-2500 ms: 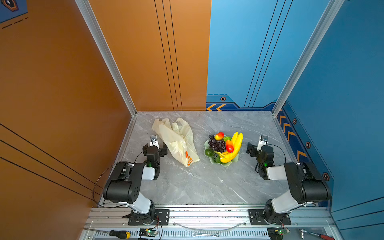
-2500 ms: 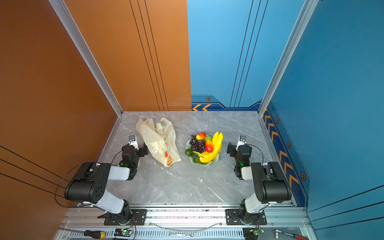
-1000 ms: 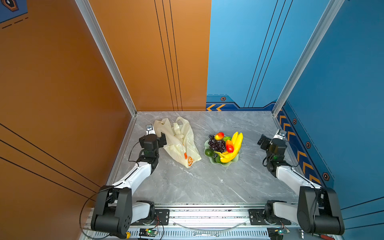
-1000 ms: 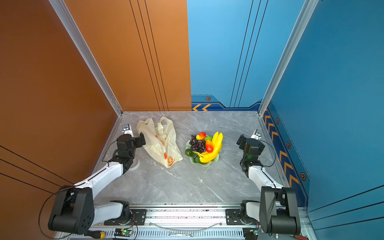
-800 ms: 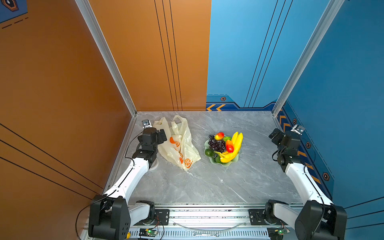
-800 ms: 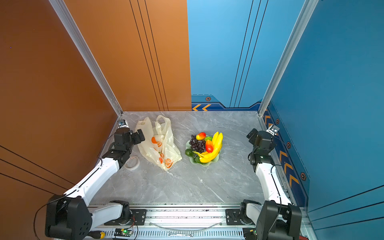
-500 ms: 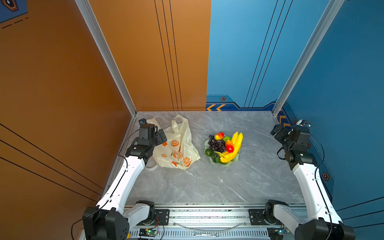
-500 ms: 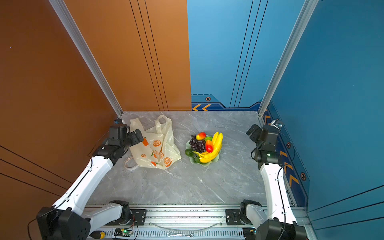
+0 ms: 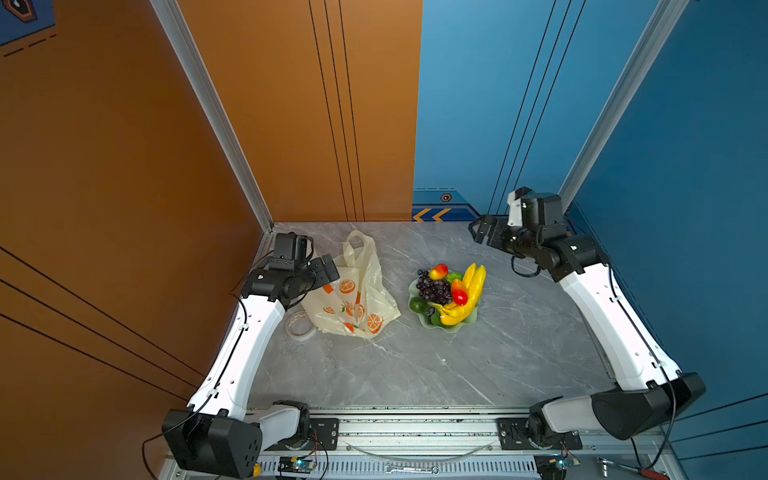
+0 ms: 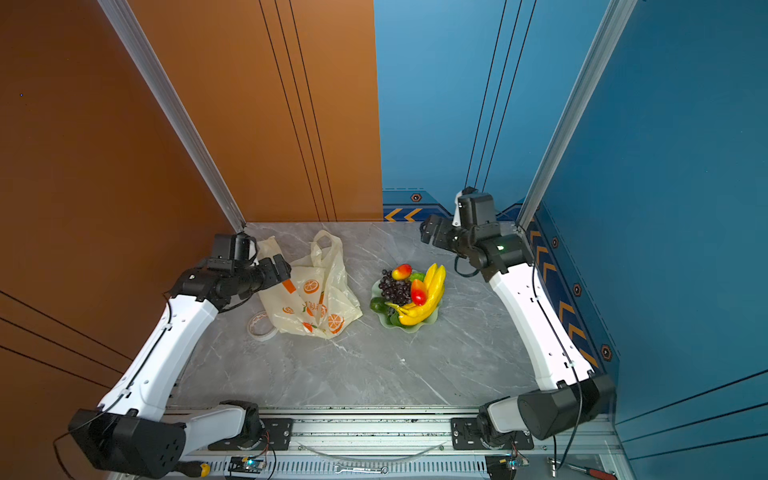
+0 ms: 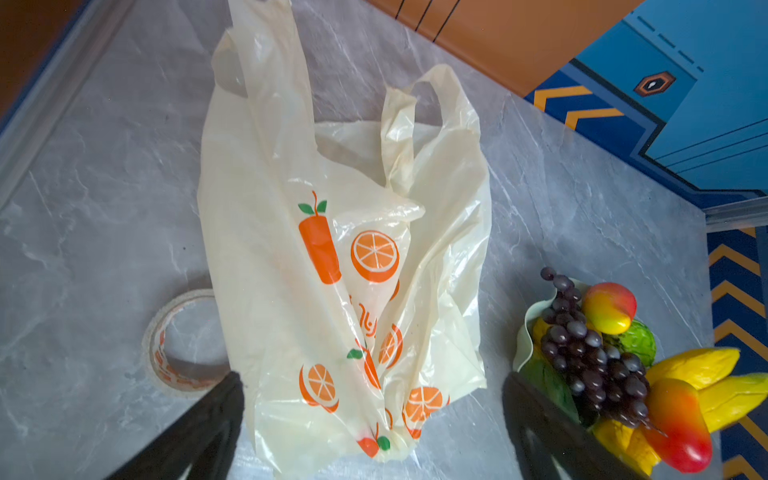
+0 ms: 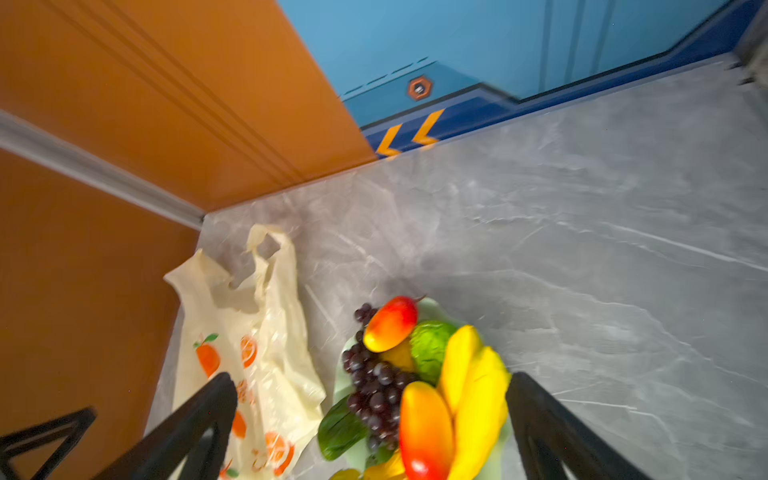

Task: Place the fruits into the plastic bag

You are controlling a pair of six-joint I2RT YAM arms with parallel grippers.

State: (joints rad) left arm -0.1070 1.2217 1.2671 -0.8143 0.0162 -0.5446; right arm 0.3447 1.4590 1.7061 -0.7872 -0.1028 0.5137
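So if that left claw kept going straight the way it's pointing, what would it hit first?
Most likely the plastic bag: the open left gripper points down at its printed side, jaws framing it in the wrist view. How high it hangs is hard to judge.

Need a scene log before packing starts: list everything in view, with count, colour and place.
plastic bag: one, cream with orange prints, lying left of the dish.
tape roll: one, whitish, at the bag's left edge.
dish: one, pale green, mid-table, holding all the fruit.
banana bunch: one, yellow, dish's right side.
grapes: one visible cluster, dark purple, dish's left side.
mango-like fruits: two, red-yellow, atop the pile.
green fruits: at least two, green, in the pile.
wrench: one, silver, front rail.
left fingers: one pair, black, open, empty, above the bag.
right fingers: one pair, black, open, empty, raised beyond the dish.
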